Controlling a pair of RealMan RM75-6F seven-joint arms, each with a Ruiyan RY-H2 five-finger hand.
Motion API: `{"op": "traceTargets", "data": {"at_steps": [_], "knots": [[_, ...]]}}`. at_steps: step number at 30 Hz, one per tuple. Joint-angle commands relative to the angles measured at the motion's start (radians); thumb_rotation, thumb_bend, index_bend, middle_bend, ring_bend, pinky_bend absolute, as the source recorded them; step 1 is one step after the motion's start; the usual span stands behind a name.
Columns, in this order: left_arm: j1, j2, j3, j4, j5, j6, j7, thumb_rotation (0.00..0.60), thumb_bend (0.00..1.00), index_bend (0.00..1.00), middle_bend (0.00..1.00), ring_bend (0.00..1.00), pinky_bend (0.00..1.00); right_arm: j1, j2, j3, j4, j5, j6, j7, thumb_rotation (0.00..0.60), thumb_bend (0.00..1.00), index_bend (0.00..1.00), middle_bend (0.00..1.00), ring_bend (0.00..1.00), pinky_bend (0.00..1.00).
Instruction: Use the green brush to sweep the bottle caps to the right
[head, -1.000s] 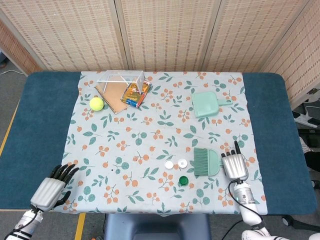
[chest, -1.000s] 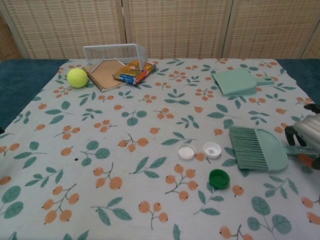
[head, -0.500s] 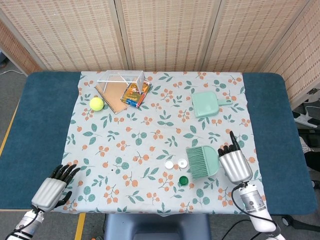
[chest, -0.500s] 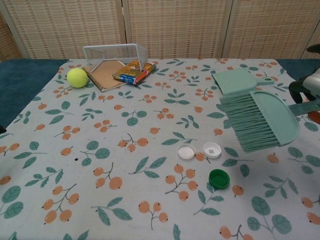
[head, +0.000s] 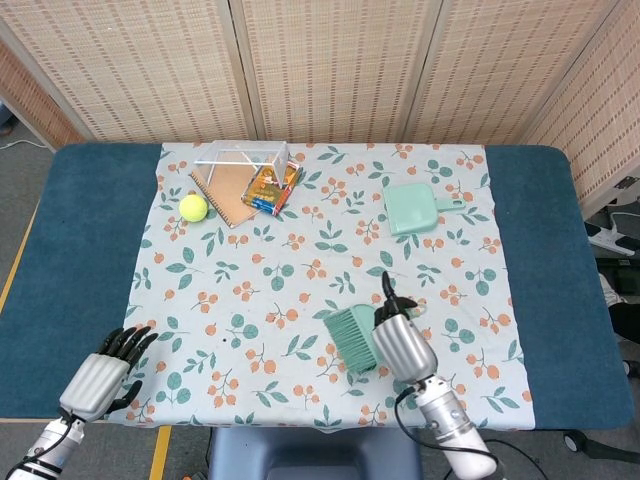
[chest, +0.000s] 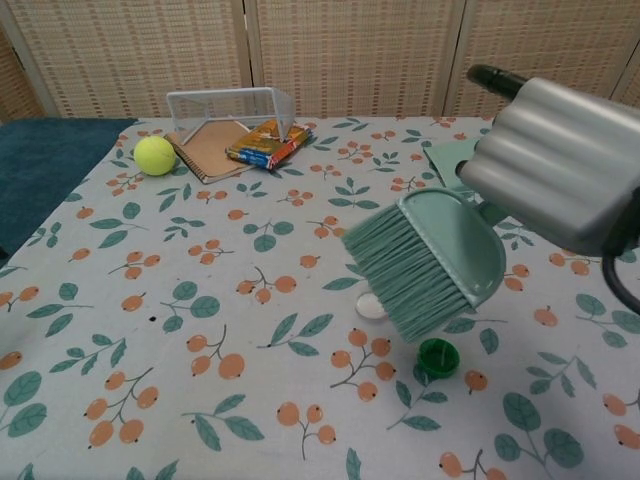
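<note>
My right hand (head: 402, 343) grips the handle of the green brush (head: 351, 337), which hangs tilted above the cloth with its bristles pointing down and left. The chest view shows the brush (chest: 425, 260) close up with the right hand (chest: 560, 160) behind it. Below the bristles lies a green bottle cap (chest: 438, 357), and a white cap (chest: 369, 306) peeks out at their left edge. A second white cap is hidden behind the brush. The head view shows no caps; brush and hand cover them. My left hand (head: 101, 380) rests at the near left edge, fingers apart, holding nothing.
A green dustpan (head: 413, 208) lies at the back right. At the back left are a tennis ball (head: 193, 207), a brown notebook (head: 228, 192), a wire rack (head: 243, 158) and a snack packet (head: 270, 188). The floral cloth (head: 250, 290) covers the table's middle.
My right hand has lifted the brush off the cloth and carried it left, from right of the caps to above them. The left hand has not moved.
</note>
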Motion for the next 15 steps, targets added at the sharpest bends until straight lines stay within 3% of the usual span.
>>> {"op": "traceTargets", "data": {"at_steps": [1,4,7,15], "knots": [[0.0,0.002,-0.001,0.002,-0.003,0.0,-0.008,0.6,0.45,0.0,0.0,0.0,0.08,0.058,-0.133,0.027,0.013,0.091,-0.018,-0.108,0.6,0.51,0.93,0.78,0.49,0.0],[-0.001,0.007,-0.002,0.005,-0.007,-0.002,-0.02,0.6,0.45,0.0,0.0,0.0,0.08,0.09,-0.269,0.052,0.085,0.18,0.027,-0.213,0.6,0.51,0.93,0.78,0.49,0.0],[-0.001,0.008,-0.003,0.006,-0.008,-0.002,-0.023,0.6,0.45,0.0,0.0,0.0,0.08,0.11,-0.339,0.064,0.129,0.245,0.074,-0.272,0.6,0.51,0.93,0.78,0.49,0.0],[-0.001,0.009,0.0,0.004,-0.003,0.0,-0.026,0.6,0.45,0.0,0.0,0.0,0.08,0.169,-0.415,0.075,0.22,0.325,0.146,-0.329,0.6,0.51,0.93,0.78,0.49,0.0]]}}
